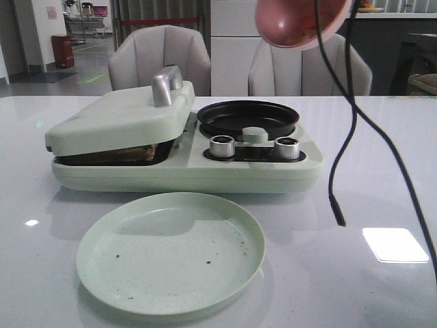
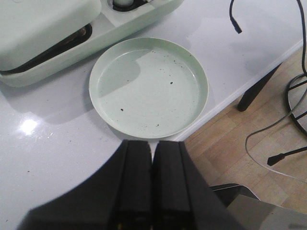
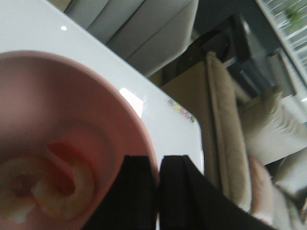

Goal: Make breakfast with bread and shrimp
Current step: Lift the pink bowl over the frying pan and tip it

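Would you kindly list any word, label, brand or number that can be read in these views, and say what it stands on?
None can be read.
Pale green breakfast maker: no print shows.
Two silver control knobs: no legible markings.
Round pale green plate: dark specks only.
Small coloured sticker on the white table's corner: too blurred to read.

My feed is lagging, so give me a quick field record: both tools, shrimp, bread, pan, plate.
right tool: shut on the rim of the pink bowl, held high above the table
left tool: shut, holding nothing
shrimp: in the pink bowl
bread: dark edge visible under the closed lid
round pan: holds no food
green plate: only crumbs
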